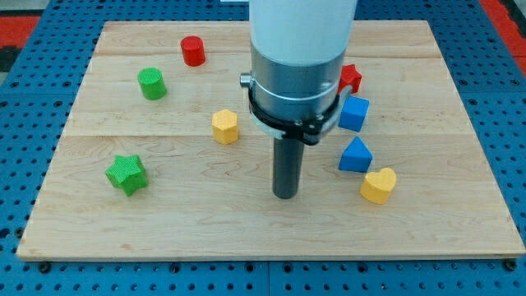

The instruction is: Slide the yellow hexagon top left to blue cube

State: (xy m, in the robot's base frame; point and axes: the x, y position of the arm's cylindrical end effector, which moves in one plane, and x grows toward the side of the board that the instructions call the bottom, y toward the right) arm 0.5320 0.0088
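A pale wooden bench (460, 230) fills the view, seen from its near edge, resting on a blue pegboard (16, 148).

Nearest the near edge, my tip (285, 196) touches the wood around the middle of the bench. It is a plain rod with no fingers, so it holds nothing and can only push. To its right, towards the near right corner, sits a yellow heart (378, 185), with a blue wedge (355, 155) just beyond it. Towards the near left corner is a green star (126, 174).

Farther back, the yellow hexagon (224, 127) sits left of centre, beyond and to the left of my tip, apart from it. The blue cube (354, 113) is well to its right, and the arm's wide body (296, 57) hides the stretch between them. A red block (351, 78) peeks out behind the cube, shape unclear. Nearer the far left corner stand a green cylinder (152, 84) and a red cylinder (193, 51).

Likely risks: my tip is on the near side of the hexagon, so a straight push would send it towards the far edge, not right. An off-centre push could make it spin away. Pushing too far could knock the cube or the red block.

Room to move: bare wood surrounds the hexagon, so my tip can circle to its left. The spot far-left of the cube is hidden by the arm. All edges are well away.
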